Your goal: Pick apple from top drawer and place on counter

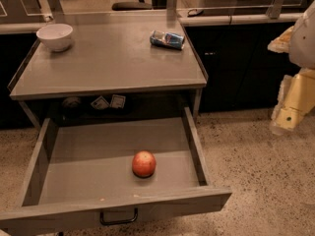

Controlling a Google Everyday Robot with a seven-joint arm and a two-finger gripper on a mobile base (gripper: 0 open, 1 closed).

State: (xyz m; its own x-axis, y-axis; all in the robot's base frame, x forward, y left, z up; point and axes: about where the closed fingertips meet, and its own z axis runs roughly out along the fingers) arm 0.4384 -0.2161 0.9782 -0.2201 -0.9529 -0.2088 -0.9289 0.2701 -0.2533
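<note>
So far: I am finding the top drawer (88, 151) standing open; reach, grasp, lift and placing are all waiting
Apple: the apple (143, 163) is lying untouched on the drawer floor, lower centre of the frame
Counter: the counter (113, 58) is carrying a white bowl (55, 36) upper left and a crushed blue can (167, 39) upper centre
Gripper: the gripper (290, 107) is hanging at the right edge, well apart from the apple; it is open
Hidden: the frame is cutting off the arm

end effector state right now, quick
end effector: open; it hangs at the right edge, apart from the apple lying in the top drawer.
</note>
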